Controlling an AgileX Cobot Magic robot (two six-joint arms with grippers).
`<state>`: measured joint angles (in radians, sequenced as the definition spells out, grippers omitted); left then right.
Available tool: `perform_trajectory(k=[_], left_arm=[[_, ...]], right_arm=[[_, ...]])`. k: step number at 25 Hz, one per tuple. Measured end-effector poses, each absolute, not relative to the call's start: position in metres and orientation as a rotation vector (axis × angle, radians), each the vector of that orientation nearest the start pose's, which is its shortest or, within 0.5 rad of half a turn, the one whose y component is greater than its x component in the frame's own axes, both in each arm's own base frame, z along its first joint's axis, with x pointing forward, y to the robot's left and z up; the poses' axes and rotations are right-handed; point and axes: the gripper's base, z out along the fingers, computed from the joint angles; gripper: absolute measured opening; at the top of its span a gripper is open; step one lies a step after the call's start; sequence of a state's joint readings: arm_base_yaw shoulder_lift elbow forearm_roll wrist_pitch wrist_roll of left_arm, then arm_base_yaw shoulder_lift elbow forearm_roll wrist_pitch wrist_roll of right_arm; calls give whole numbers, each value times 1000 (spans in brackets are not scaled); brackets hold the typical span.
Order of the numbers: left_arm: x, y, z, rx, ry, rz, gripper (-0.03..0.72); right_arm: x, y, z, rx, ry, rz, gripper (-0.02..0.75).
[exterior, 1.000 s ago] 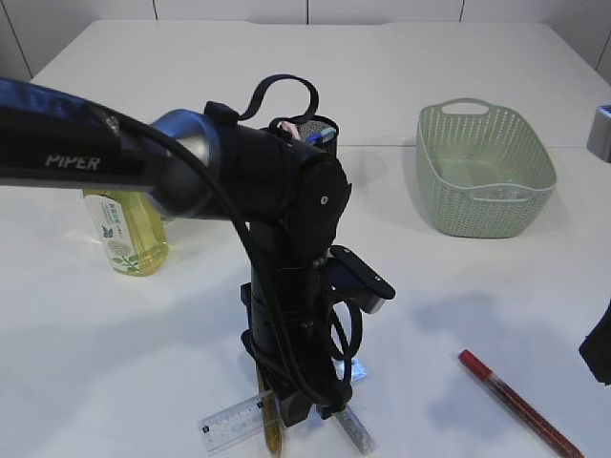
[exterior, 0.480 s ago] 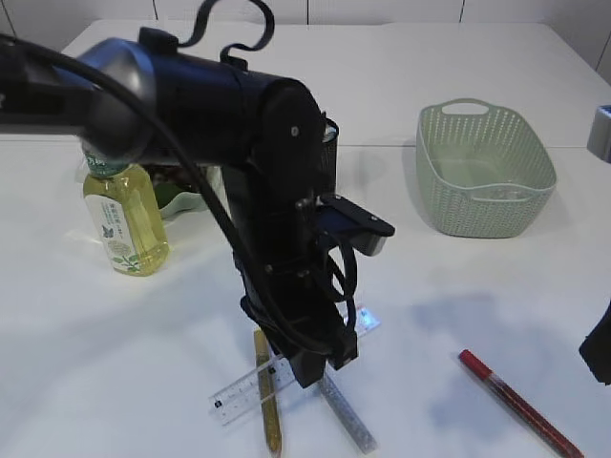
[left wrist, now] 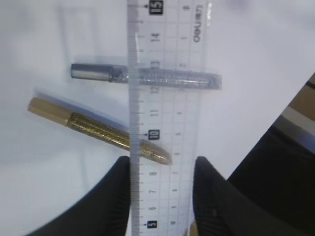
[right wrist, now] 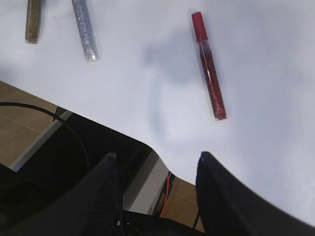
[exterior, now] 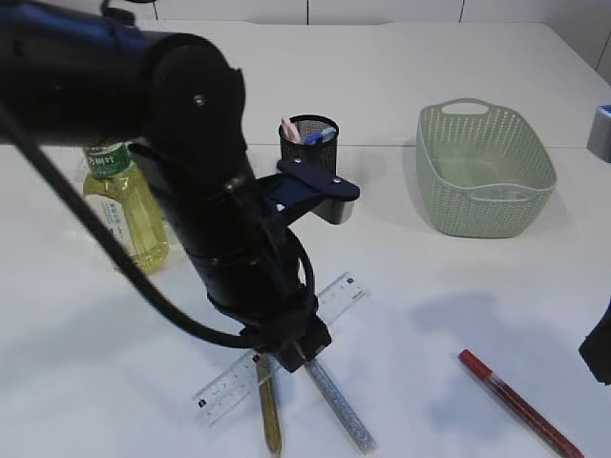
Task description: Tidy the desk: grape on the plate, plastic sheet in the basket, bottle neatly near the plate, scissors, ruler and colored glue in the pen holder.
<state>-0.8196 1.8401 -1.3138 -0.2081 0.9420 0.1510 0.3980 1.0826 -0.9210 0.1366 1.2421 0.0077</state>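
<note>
Nearest the table's front edge, the left gripper [left wrist: 162, 194] holds a clear plastic ruler [left wrist: 165, 98] clamped edge to edge between its two black fingers [left wrist: 110, 201], the printed strip running straight out ahead of the claw along its own line. The ruler looks lifted clear of the white table [exterior: 477, 305], and under it, crossing its long axis, lie two slim glitter glue tubes: a gold one [left wrist: 96, 130] nearer the claw and a silver one [left wrist: 142, 74] just beyond. Off to the right, a red glitter glue tube [right wrist: 209, 66] lies alone, closest to the right gripper [right wrist: 155, 196], whose fingers stand apart with nothing between them, hanging out past the table edge. Farther back, directly beyond the left arm, stands the black mesh pen holder [exterior: 308, 143], upright, with a few items already poking out of it; the ruler's long axis would need tipping towards vertical to drop in, by my reckoning. To its left stands a bottle [exterior: 122, 205] of yellow liquid with a green cap; to the right, well apart, a pale green woven-pattern plastic basket [exterior: 485, 167].
</note>
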Motion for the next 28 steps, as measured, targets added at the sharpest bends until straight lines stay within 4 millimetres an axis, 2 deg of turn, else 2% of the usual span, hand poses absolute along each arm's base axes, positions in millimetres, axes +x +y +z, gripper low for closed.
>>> perform_trajectory(k=[7, 11, 14, 20, 23, 28], left_arm=[[226, -258, 222, 1079, 2470, -428, 281], [230, -257, 219, 1009, 2353, -441, 281], [237, -261, 223, 944, 2242, -465, 281], [256, -269, 248, 761, 1925, -522, 281], [267, -265, 260, 672, 1803, -525, 281], [289, -246, 277, 514, 1640, -500, 281]], right_arm=[[158, 79, 307, -524, 2860, 267, 404], [158, 79, 307, -524, 2860, 267, 404], [158, 79, 307, -524, 2860, 267, 404], [158, 79, 307, -524, 2859, 268, 404], [158, 79, 307, -524, 2859, 268, 404], [158, 79, 307, -524, 2859, 268, 404]])
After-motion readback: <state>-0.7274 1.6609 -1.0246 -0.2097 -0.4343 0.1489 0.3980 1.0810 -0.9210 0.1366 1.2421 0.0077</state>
